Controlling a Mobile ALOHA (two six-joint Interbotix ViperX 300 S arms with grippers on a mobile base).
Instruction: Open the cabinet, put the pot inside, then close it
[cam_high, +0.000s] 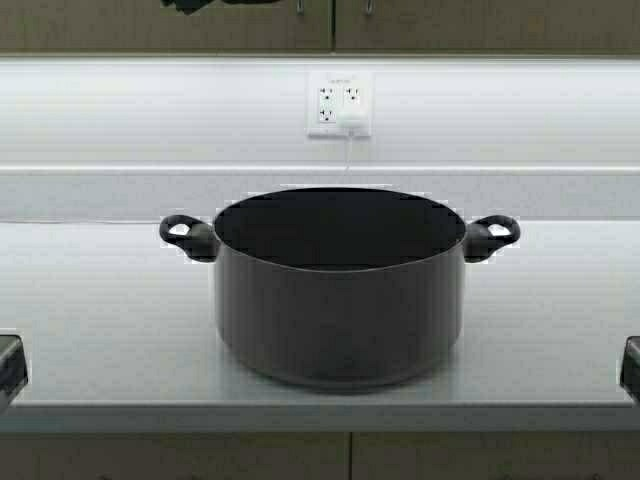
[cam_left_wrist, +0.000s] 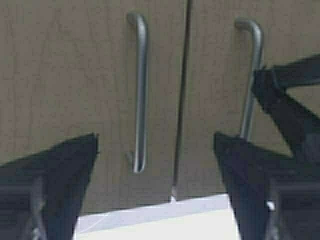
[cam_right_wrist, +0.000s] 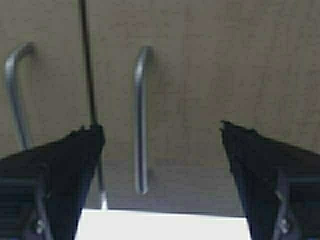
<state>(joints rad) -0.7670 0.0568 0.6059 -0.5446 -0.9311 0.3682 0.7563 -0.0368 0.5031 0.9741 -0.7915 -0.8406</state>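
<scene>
Left gripper (cam_left_wrist: 155, 190) and right gripper (cam_right_wrist: 162, 180), spread, empty, face closed cabinet (cam_left_wrist: 75, 75); pot (cam_high: 338, 290) unstowed, 6 o'clock below.

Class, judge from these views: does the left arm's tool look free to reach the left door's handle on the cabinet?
Probably yes. The left tool is open and faces the left door's handle on the shut cabinet, with nothing between them.

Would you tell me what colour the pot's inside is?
Black, best seen in the high view: pot.
</scene>
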